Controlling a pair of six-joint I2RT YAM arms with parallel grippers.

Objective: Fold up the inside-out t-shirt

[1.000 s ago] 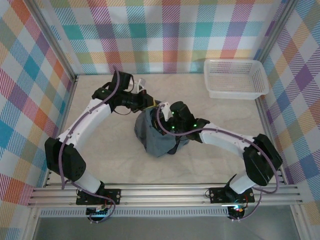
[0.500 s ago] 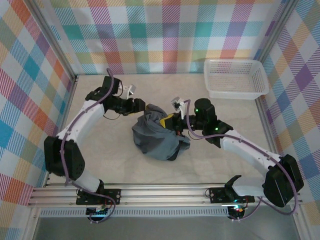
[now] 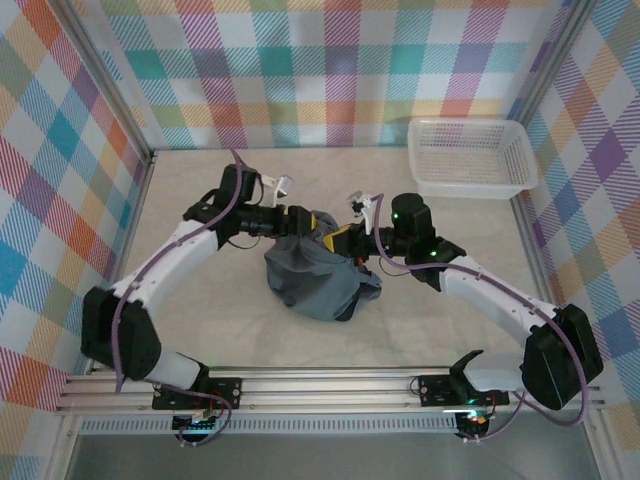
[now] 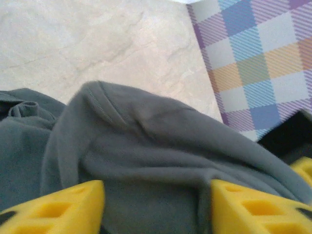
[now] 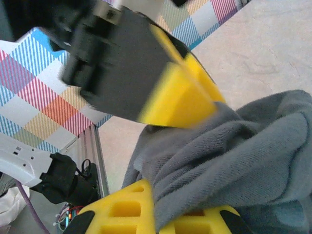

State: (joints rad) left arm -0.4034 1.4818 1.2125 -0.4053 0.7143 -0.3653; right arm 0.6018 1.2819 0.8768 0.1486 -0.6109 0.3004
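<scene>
Overhead view of a pale table (image 3: 215,300) w/ bright plaid walls (image 3: 60,200) on three sides. From the near-left corner the L arm (image 3: 170,260) stretches up and in toward the centre. The L gripper (image 3: 304,222) (image 4: 156,195) is at the t-shirt's top-left edge, its jaws well apart. In the L wrist view its two yellow fingers (image 4: 63,207) sit at the bottom corners w/ a thick fold of grey cloth bulging up between them; cannot tell if they are squeezing it. The t-shirt (image 3: 315,280) (image 4: 146,141) (image 5: 234,165), dark slate-grey, hangs bunched from the R gripper over approx. mid-table, between the two grippers and touching both. Just right of the t-shirt's top, the R gripper (image 3: 339,238) (image 5: 161,207) has its jaws nearly closed, pinching a bunched ridge of the cloth. In the R wrist view the fabric runs down into the narrow gap between its yellow fingers (image 5: 131,212). The R arm (image 3: 490,300) runs from there back to the near-right corner. A white mesh basket (image 3: 466,186) sits in the far-right corner, well apart from the t-shirt.
</scene>
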